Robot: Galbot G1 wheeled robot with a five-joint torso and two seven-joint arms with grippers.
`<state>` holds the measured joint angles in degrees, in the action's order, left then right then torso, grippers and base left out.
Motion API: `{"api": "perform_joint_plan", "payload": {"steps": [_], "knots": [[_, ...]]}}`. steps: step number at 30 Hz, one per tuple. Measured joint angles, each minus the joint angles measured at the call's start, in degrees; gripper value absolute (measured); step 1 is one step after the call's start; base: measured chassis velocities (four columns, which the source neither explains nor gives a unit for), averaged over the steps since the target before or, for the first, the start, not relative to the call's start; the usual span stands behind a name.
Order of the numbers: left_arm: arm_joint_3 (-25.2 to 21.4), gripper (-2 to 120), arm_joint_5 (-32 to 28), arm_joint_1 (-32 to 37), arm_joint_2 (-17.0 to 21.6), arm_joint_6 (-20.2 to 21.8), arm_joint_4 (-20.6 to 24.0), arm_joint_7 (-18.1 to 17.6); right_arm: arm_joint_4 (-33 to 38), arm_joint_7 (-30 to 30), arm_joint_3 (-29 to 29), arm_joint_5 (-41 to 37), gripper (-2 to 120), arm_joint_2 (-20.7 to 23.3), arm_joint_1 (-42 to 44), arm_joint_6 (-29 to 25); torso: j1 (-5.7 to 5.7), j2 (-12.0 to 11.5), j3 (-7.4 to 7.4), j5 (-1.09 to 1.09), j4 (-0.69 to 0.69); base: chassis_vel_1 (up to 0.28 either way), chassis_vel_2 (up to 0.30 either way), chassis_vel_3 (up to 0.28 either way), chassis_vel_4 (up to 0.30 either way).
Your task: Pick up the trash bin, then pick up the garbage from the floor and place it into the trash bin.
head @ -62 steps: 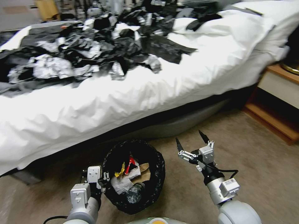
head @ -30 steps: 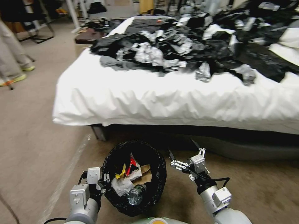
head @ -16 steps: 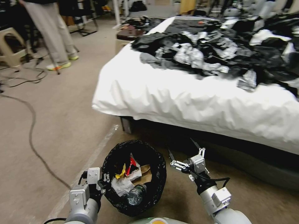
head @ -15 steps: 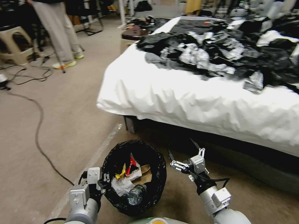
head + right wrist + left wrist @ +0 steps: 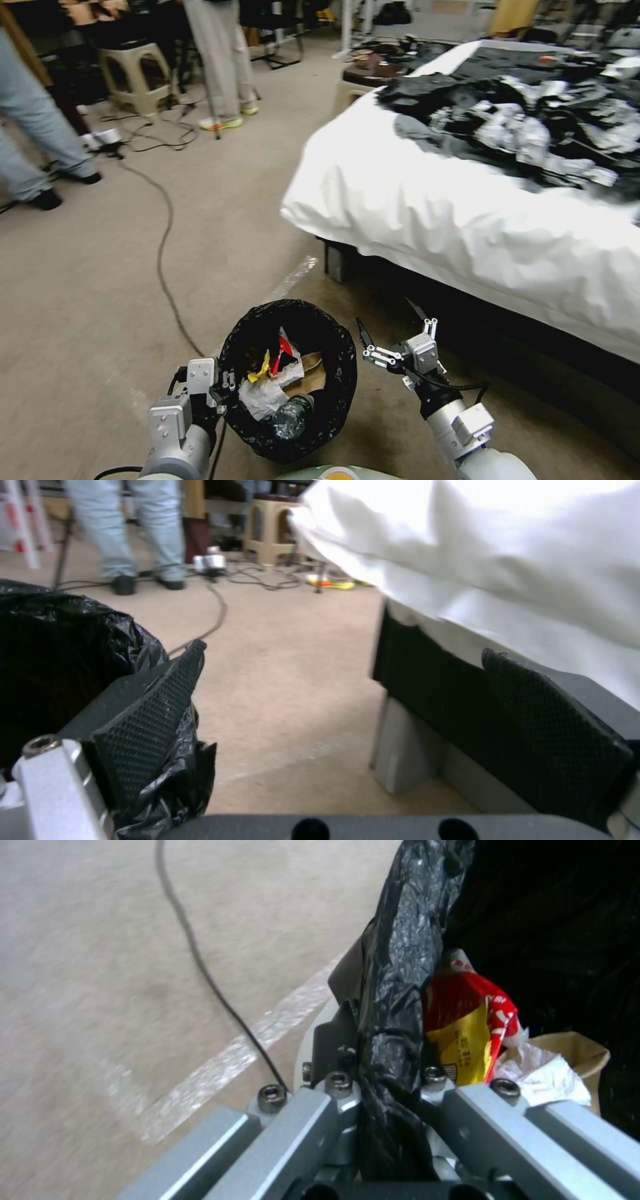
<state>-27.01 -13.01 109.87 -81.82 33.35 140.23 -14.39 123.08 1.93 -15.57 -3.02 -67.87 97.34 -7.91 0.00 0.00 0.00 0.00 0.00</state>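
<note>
Ahead, bare floor [image 5: 133, 267] opens toward 11 o'clock; bed [image 5: 467, 220] edge at 2. Left gripper [image 5: 223, 390] clamps bin [image 5: 333, 400] rim; right gripper [image 5: 393, 327], jaws apart, hovers at its 3.

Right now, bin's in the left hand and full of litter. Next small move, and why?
Probably keep turning the base to scan the carpet. The left hand is clamped on the trash bin rim, with packets and a bottle inside. The right hand is open and empty beside it, and no litter lies on the visible floor.
</note>
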Motion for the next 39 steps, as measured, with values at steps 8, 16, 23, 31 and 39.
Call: {"api": "perform_joint_plan", "payload": {"steps": [8, 16, 23, 31, 39], "knots": [[0.0, 0, 0.0, 0.0, -0.1, 0.0, 0.3, 0.0, -0.1, -0.2, -0.1, 0.0, 100, 0.1, -0.1, 0.0, 0.0, 0.0, 0.0, 0.0, 0.0, 0.131, 0.12, 0.128, 0.125], [-0.1, 0, -0.1, 0.0, -0.1, 0.0, 0.6, 0.0, -0.3, -0.4, -0.1, 0.0, 100, -0.1, -0.2, 0.0, 0.0, 0.0, 0.0, 0.0, 0.0, 0.119, 0.13, 0.129, 0.12], [-0.1, 0, -0.2, 0.0, -0.1, 0.0, 0.9, 0.0, -0.2, -0.5, -0.3, 0.2, 100, -0.1, 0.1, -0.1, 0.0, 0.0, 0.0, 0.0, 0.0, 0.134, 0.116, 0.126, 0.134], [-0.1, 0, -0.3, 0.0, -0.1, 0.0, 1.2, 0.0, 0.0, -0.6, -0.3, 0.5, 100, -0.5, 0.7, -0.5, 0.0, 0.0, 0.0, 0.01, 0.0, 0.12, 0.126, 0.125, 0.111], [-0.1, 0, -0.3, 0.1, -0.2, 0.0, 1.4, 0.0, 0.4, -0.7, -0.4, 0.7, 100, -0.6, 1.0, -0.6, 0.0, 0.0, 0.0, -0.01, 0.0, 0.117, 0.121, 0.117, 0.129]]}}
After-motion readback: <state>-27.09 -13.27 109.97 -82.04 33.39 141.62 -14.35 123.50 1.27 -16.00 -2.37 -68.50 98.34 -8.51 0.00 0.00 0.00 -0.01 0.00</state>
